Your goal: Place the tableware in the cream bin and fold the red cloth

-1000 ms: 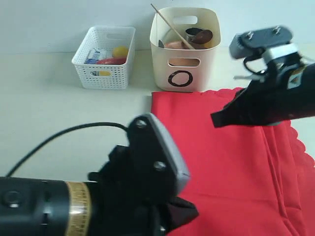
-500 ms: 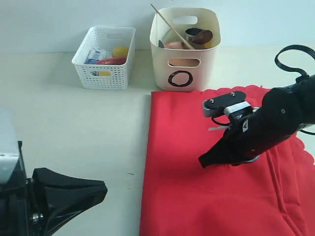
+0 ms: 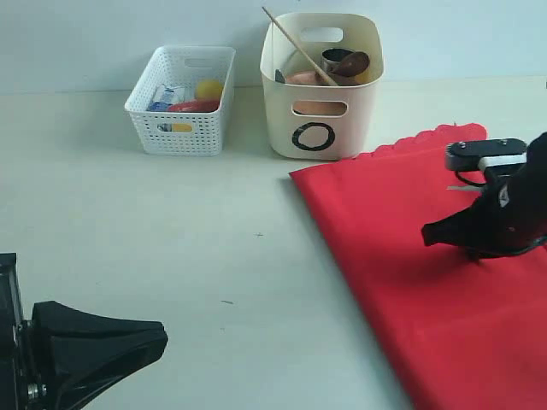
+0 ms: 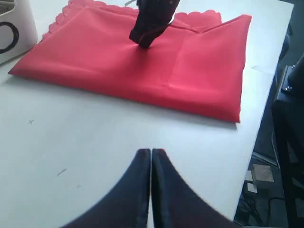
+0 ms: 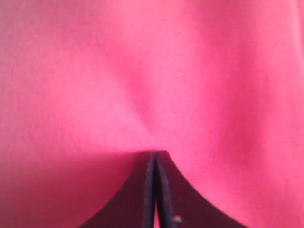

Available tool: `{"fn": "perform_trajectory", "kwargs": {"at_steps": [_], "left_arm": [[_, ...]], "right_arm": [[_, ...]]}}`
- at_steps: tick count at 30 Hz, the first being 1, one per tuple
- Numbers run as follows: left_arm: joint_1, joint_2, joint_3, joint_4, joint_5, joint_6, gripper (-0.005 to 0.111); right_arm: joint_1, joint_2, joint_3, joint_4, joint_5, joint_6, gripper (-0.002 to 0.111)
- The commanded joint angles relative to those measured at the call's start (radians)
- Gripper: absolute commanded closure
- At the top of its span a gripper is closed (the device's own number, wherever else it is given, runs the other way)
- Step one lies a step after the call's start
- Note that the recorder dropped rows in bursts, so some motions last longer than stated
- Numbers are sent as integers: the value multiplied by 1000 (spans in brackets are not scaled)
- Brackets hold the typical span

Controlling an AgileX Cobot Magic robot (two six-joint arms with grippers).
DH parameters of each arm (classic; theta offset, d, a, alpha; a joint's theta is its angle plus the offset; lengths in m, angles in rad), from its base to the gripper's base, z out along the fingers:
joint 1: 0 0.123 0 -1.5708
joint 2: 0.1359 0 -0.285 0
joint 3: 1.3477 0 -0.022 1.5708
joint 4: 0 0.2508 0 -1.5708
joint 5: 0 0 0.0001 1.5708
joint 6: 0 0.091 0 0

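The red cloth [image 3: 385,205] lies folded on the right of the table, its near edge running slantwise and its scalloped edge at the back. My right gripper [image 3: 426,236] is shut with its tips on the cloth's middle. In the right wrist view a pucker in the red cloth [image 5: 142,71] runs into the shut right gripper [image 5: 155,153]. The cream bin [image 3: 320,102] stands behind the cloth and holds a chopstick [image 3: 295,47], a steel cup [image 3: 336,57] and a dark spoon [image 3: 355,63]. My left gripper [image 3: 162,337] is shut and empty over bare table at the front left.
A white lattice basket [image 3: 184,107] with food items stands left of the cream bin. In the left wrist view the table's edge [image 4: 259,137] runs close past the folded red cloth [image 4: 118,66], with dark equipment beyond it. The cream bin [image 4: 14,28] shows at that view's corner.
My right gripper has moved right and the cloth has slid and turned with it, uncovering more table. My left arm has drawn back to the front left corner.
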Motion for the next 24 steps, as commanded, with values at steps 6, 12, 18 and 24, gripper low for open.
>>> {"fn": "perform_trajectory", "kwargs": {"at_steps": [6, 12, 18, 24], "left_arm": [[2, -4, 7, -3, 2, -32, 104], [2, -4, 7, -3, -7, -32, 104], [2, -4, 27, -3, -7, -32, 104], [2, -4, 35, -3, -7, -37, 104]], "right_arm": [[-83, -154, -23, -89, 47, 102, 108], [27, -230, -35, 227, -38, -183, 108], [96, 2, -35, 211, -56, -238, 108], [-82, 129, -35, 49, 0, -113, 108]]}}
